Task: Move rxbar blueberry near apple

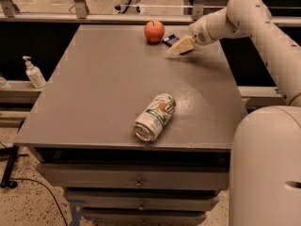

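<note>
**Bar lies between the apple and your gripper, at the far end of the table.**

Your gripper (182, 46) hangs low over the table's (94, 93) far right part. The rxbar blueberry (170, 40) is at its tip on the apple side, and the apple (154, 31) stands just beyond the bar, roughly on that same line. You cannot tell whether the gripper is spread or closed, or whether it holds the bar or only touches it. The bar's end nearest the gripper is hidden, so its long axis is uncertain. Any remaining travel runs away from the apple. The drink can (155, 117) lies well apart.
</note>
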Controlling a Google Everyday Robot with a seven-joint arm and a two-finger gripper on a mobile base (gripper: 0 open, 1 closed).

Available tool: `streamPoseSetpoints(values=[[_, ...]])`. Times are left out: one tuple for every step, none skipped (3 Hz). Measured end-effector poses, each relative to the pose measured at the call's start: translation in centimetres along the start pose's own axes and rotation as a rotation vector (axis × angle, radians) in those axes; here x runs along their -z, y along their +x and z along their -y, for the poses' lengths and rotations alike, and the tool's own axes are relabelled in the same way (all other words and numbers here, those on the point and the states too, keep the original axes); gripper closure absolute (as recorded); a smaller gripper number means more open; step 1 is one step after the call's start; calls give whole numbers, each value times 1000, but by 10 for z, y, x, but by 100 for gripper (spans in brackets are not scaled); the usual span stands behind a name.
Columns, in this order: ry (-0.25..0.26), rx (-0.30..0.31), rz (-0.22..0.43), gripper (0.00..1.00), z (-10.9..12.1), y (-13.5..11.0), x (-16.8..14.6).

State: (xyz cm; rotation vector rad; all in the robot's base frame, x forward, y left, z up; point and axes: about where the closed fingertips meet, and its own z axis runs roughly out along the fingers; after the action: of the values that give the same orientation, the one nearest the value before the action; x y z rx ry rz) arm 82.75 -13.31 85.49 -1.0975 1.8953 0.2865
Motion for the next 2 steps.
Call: streamPoseSetpoints(values=[[-2,-2,-1,0,-3,0,8],[6,-22,21,0,-12,3,39]])
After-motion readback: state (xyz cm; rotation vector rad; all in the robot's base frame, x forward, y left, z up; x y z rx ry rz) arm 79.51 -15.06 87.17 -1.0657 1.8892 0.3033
